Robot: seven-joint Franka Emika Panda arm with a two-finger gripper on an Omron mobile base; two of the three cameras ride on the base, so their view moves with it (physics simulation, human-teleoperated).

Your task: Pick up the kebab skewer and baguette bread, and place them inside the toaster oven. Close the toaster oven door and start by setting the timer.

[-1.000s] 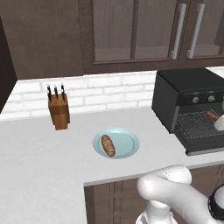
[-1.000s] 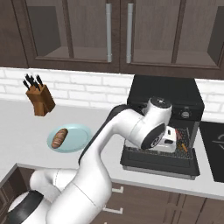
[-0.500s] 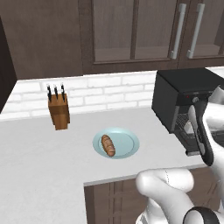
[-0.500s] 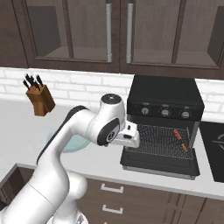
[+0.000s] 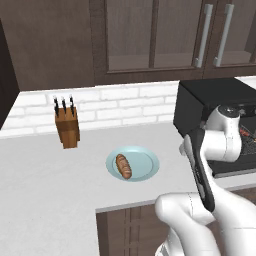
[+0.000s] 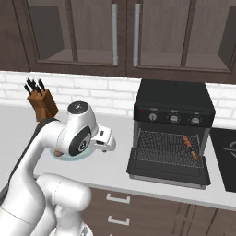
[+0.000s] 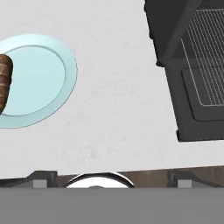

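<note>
The kebab skewer (image 6: 190, 147) lies on the wire rack inside the black toaster oven (image 6: 174, 103), toward its right side. The toaster oven door (image 6: 167, 173) is folded down flat and open. The baguette bread (image 5: 123, 166) rests on a pale blue plate (image 5: 145, 162); the hand view catches its end (image 7: 3, 81) at the left edge. My gripper (image 6: 107, 146) hovers over the bare counter between plate and oven, pointing down. It is open and empty, its fingertips (image 7: 41, 178) spread wide.
A wooden knife block (image 5: 67, 125) stands at the back left against the white brick wall. Dark cabinets hang above. The open door (image 7: 192, 113) stops short of the counter's front edge to the right of my hand.
My hand has pulled out of the oven and swung left over the counter toward the plate. The skewer stays on the rack. The gripper remains open.
</note>
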